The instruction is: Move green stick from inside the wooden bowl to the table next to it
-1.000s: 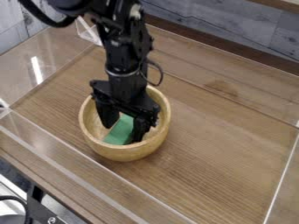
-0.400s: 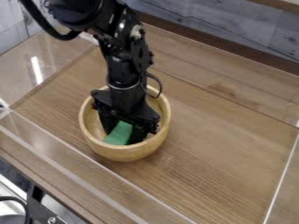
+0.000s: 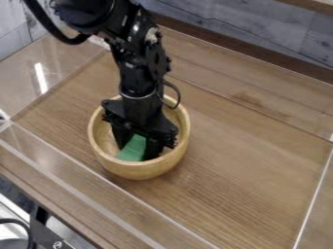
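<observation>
The wooden bowl (image 3: 109, 160) stands on the table (image 3: 247, 146) near its front left. The green stick (image 3: 132, 147) lies inside the bowl, tilted against the bottom. My gripper (image 3: 138, 142) points straight down into the bowl. Its black fingers (image 3: 116, 136) stand on either side of the stick, still apart, and hide part of the stick. I cannot see the fingers pressing on the stick.
Clear acrylic walls (image 3: 53, 156) edge the table along the front, left and right. Bare wood-grain tabletop stretches to the right of the bowl and behind it. The black arm (image 3: 124, 39) rises from the bowl toward the upper left.
The gripper has sunk a little deeper into the bowl, and its fingers have drawn closer together around the green stick. The stick and the bowl have not moved.
</observation>
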Controlling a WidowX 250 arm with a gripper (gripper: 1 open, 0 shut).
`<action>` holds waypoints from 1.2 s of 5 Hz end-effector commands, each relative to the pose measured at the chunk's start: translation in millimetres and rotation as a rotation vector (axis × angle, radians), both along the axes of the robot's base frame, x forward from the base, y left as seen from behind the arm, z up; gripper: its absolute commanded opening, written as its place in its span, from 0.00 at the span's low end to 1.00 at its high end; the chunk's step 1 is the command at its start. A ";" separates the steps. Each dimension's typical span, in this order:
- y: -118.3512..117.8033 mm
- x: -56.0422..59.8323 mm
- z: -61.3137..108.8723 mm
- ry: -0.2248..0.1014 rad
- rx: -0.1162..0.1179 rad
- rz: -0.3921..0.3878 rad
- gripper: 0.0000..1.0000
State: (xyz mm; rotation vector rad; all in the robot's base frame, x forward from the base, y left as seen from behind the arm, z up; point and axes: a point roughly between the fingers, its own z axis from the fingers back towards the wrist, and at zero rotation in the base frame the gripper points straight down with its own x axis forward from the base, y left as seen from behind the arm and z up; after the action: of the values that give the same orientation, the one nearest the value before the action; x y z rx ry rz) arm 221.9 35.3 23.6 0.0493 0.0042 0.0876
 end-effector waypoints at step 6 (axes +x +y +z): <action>1.9 -8.5 -11.5 0.046 -0.013 0.028 0.00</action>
State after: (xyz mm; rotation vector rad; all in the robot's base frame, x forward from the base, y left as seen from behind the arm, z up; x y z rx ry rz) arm 218.2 34.6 19.5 0.0380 0.0237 0.1017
